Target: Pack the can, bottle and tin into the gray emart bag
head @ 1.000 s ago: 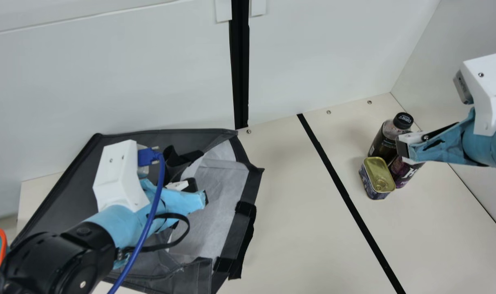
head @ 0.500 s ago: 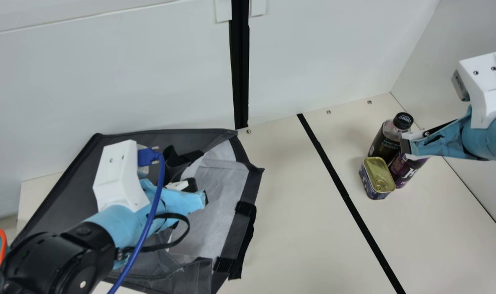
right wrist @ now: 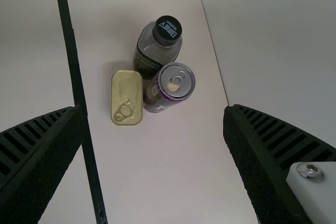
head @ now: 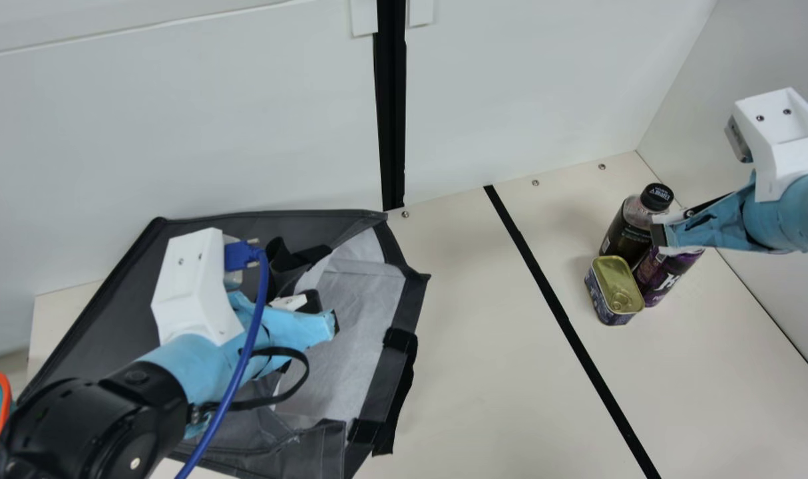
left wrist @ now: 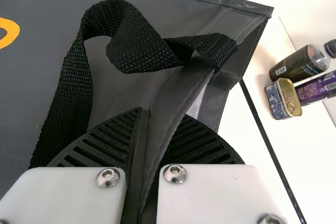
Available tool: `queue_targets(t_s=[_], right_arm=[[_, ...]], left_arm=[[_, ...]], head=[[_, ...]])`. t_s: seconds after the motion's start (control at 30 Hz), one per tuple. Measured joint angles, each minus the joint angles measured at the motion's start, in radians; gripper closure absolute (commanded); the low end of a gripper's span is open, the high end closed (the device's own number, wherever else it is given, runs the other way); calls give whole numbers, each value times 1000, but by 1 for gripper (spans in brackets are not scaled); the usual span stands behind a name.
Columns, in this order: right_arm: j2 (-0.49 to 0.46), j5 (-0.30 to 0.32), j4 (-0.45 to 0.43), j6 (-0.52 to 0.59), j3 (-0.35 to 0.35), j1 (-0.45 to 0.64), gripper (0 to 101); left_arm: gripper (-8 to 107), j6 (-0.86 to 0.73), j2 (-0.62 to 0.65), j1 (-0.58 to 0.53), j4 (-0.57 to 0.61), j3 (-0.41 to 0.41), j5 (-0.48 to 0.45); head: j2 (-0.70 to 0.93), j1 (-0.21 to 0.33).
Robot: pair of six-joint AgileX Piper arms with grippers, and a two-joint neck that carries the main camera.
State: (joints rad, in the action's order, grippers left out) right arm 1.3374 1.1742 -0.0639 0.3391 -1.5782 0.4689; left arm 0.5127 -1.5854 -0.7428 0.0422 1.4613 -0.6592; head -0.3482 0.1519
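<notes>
The right gripper [head: 661,238] has its fingers spread wide, and the three groceries sit ahead of its tips, within the width of the gap: the bottle [head: 627,233] farthest out, the can [head: 658,278] closer in and just beside it, and the tin [head: 615,285] next to both, toward the finger on the left gripper's side. All three stand upright on the table [head: 484,359]. The left gripper [head: 332,323] has its fingers pinching a fold of the gray bag [head: 128,286], which spreads out beneath and around them, its pale lining [head: 367,299] just past the tips. A black strap [left wrist: 121,51] loops up beside one of those fingers and out beyond the tips. Between the left fingers and the groceries runs a black stripe [head: 564,320]; behind the left fingers, well apart, is an orange-rimmed basket [head: 5,392].
</notes>
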Motion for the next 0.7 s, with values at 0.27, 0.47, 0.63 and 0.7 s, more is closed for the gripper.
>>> queue_targets(t_s=[0.27,0.47,0.63,0.7], right_arm=[[38,-9,2,12,-5,18,10],[66,-17,11,26,-8,35,10],[86,-24,14,34,-10,47,10],[96,-27,19,35,-10,53,10]], left_arm=[[89,0,0,0,0,0,0],[89,0,0,0,0,0,0],[89,0,0,0,0,0,0],[89,0,0,0,0,0,0]], head=[[2,0],[0,0],[2,0],[0,0]])
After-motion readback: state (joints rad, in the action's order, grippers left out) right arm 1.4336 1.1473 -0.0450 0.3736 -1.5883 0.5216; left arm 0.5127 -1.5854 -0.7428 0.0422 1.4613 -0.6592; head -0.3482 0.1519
